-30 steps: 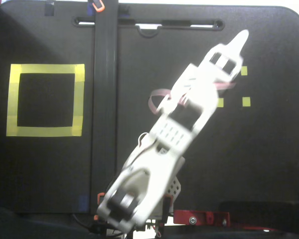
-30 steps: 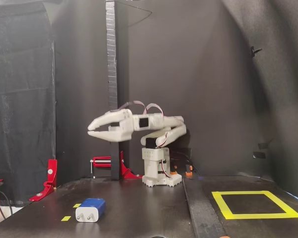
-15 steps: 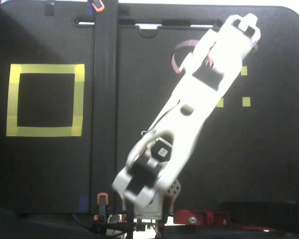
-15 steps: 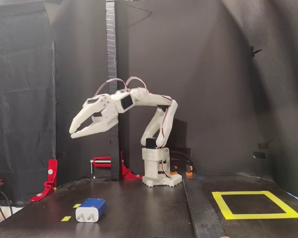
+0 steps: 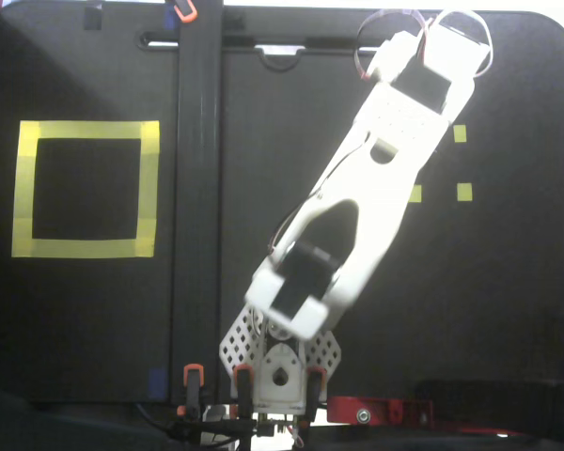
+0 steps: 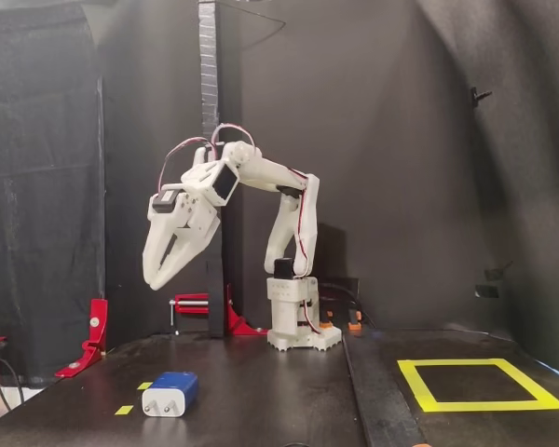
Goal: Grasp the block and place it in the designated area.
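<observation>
The block (image 6: 170, 393), dark blue with a white face, lies on the black table at the front left in a fixed view, beside small yellow tape squares. In the other fixed view, from above, it is hidden under the white arm (image 5: 395, 141). My gripper (image 6: 157, 280) hangs well above the block, pointing down, fingers shut and empty. The designated area is a yellow tape frame (image 6: 419, 386) at the front right, far from the block; from above the frame (image 5: 85, 131) lies at the left.
A black bar lies flat between the frame and the arm's side. Tiny yellow tape squares (image 5: 463, 192) mark the block's side. Red clamps (image 6: 93, 326) sit at the table edge. The arm's base (image 6: 293, 321) is at the back.
</observation>
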`<state>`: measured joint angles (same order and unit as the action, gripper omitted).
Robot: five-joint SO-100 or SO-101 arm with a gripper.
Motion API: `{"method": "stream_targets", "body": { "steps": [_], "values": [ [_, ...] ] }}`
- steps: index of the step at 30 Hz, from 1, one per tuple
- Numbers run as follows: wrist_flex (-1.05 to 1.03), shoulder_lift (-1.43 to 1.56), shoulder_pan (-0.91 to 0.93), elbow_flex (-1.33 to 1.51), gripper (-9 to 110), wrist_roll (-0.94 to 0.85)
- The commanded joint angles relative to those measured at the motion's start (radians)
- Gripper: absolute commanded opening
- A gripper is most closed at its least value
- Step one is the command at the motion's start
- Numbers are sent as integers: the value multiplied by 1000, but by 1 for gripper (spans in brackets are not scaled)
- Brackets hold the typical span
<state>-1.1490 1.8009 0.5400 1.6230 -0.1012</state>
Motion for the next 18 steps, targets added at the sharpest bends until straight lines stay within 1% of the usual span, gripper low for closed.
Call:
{"method": "stream_targets", "body": {
  "steps": [1, 10, 18],
  "values": [
    [-55, -29, -8, -66, 1, -12],
    [-126, -112, -26, -69, 1, -60],
    [-129, -126, -26, -81, 1, -77]
  ]
}}
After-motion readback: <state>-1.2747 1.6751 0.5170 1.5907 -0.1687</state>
